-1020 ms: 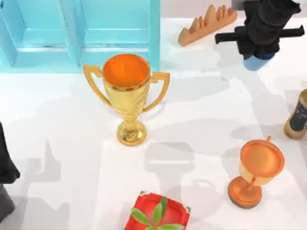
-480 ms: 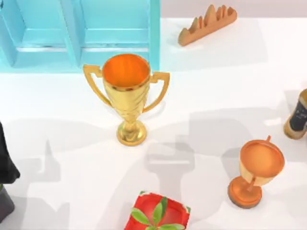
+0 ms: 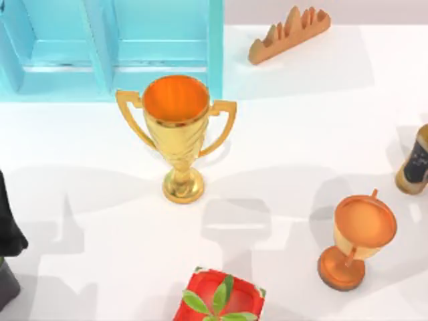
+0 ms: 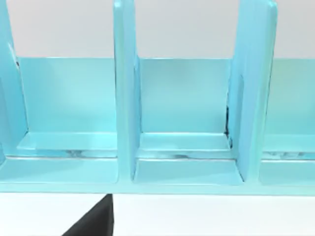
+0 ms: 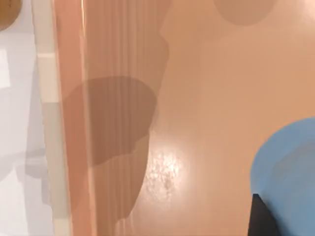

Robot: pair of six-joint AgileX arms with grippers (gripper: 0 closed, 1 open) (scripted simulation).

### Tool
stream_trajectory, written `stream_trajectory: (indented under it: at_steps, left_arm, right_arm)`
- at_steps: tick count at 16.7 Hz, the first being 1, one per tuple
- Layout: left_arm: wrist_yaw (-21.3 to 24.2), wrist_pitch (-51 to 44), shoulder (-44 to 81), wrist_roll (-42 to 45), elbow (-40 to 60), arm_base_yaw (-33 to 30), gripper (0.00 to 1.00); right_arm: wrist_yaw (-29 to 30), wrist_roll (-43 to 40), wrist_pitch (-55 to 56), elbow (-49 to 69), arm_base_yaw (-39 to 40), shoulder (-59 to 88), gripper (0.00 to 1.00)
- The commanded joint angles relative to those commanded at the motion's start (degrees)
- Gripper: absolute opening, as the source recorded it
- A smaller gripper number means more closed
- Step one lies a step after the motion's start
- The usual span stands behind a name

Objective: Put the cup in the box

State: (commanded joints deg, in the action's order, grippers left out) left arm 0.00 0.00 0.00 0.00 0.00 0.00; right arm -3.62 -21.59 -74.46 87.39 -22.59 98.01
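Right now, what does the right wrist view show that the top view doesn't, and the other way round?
Right wrist only: the cup, with a dark part of the right gripper beside it, over a peach surface. Top only: the box, trophy, goblet, rack, red planter, and the parked left arm at the left edge. Both: the white table and the bottle.

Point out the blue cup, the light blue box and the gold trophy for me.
cup (image 5: 288, 167): right wrist view, on its blue side wall.
box (image 3: 215, 47): top view, on its right-hand end wall.
gold trophy (image 3: 177, 137): top view, on the bowl's outer wall.
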Motion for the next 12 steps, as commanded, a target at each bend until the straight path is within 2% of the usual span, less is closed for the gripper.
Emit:
stream_trajectory:
  at_steps: [12]
  left_arm:
    - [0.0, 0.0, 0.0, 0.0, 0.0, 0.0, 1.00]
  right_arm:
    - [-0.2, -0.7, 14.0, -11.8, -0.9, 2.2, 0.00]
